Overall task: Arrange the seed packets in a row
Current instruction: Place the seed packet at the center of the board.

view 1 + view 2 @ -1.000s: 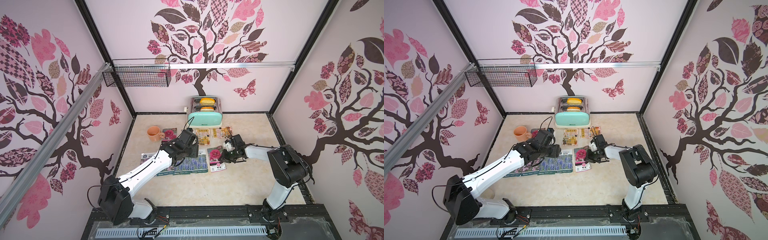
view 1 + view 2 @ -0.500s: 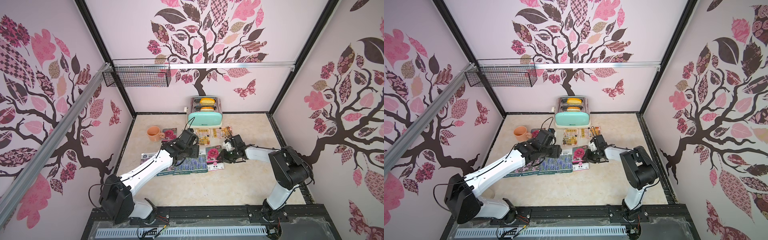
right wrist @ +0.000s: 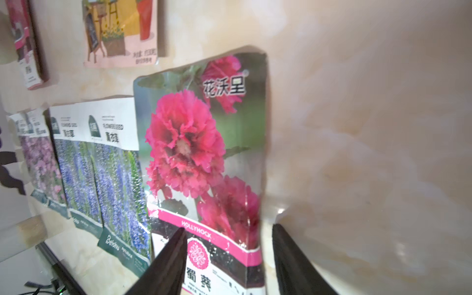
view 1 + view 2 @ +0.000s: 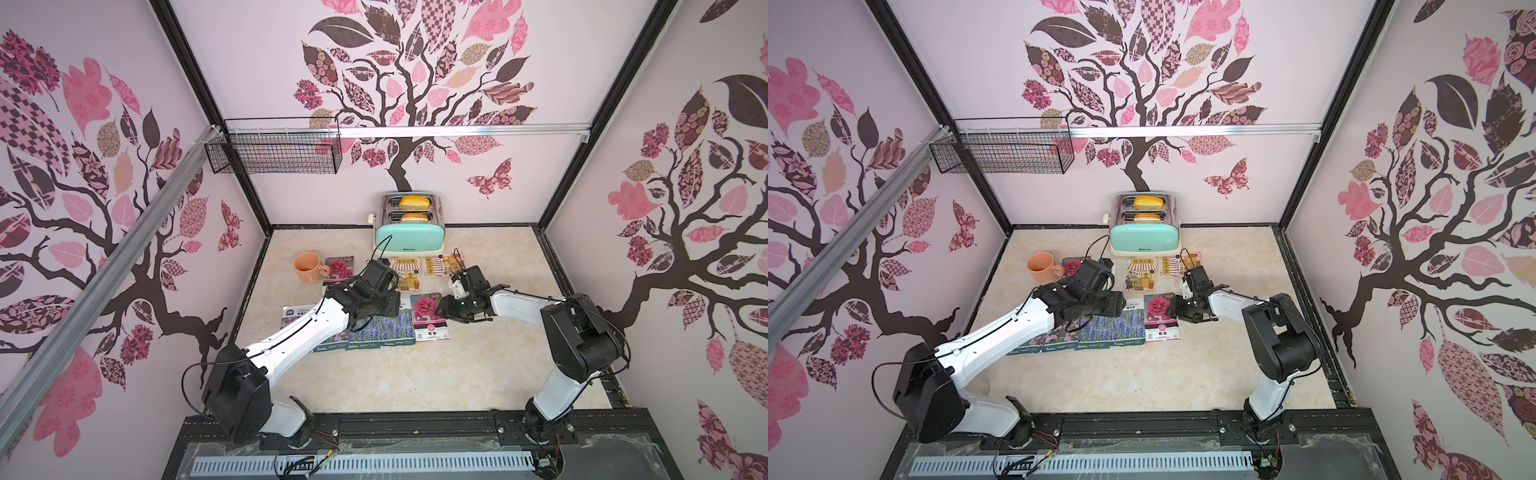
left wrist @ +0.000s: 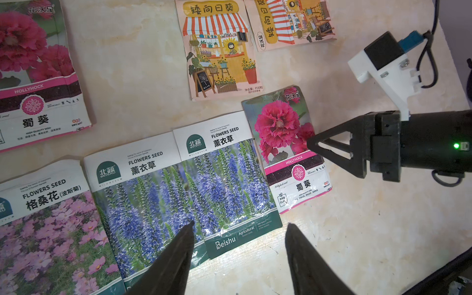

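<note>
Your right gripper (image 3: 228, 227) stands open and holds nothing. One finger hangs over the lower part of a hollyhock packet (image 3: 194, 153), the other over bare table (image 4: 415, 374) just beside that packet's edge. The packet lies face up at the right end of the row, its side touching the nearest of two lavender packets (image 5: 224, 184). It sits a little farther back than they do and is slightly turned.

Your left gripper (image 5: 240, 224) is also open and empty, above the front edge of that same lavender packet. The two lavender packets lie side by side, overlapping a little, and a cosmos packet (image 5: 51, 224) continues the row to their left.

Three packets are out of line behind the row. A second hollyhock packet (image 4: 338, 268) lies just beside the mug (image 4: 307, 268). Two shopfront packets (image 5: 219, 51) lie in front of the toaster (image 4: 409, 241), one upright and one turned sideways.
</note>
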{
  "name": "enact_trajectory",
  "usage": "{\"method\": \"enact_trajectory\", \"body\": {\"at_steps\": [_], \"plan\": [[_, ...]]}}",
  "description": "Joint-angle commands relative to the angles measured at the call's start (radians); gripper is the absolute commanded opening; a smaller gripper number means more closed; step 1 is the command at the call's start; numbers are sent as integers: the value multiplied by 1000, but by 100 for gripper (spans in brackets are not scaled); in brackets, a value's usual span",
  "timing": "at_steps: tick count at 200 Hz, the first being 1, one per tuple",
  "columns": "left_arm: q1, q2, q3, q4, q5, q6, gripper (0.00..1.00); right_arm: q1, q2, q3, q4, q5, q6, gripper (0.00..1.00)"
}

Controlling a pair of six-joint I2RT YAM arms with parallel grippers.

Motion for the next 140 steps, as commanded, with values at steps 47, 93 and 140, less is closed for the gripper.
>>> {"method": "enact_trajectory", "body": {"at_steps": [47, 93, 140], "plan": [[3, 17, 8, 8, -54, -5, 63, -1, -29, 59, -157, 177, -58, 65], [135, 17, 44, 16, -82, -43, 72, 0, -14, 219, -122, 96, -102, 66], [357, 131, 132, 8, -82, -27, 71, -1, 167, 469, -46, -84, -74, 62]]}}
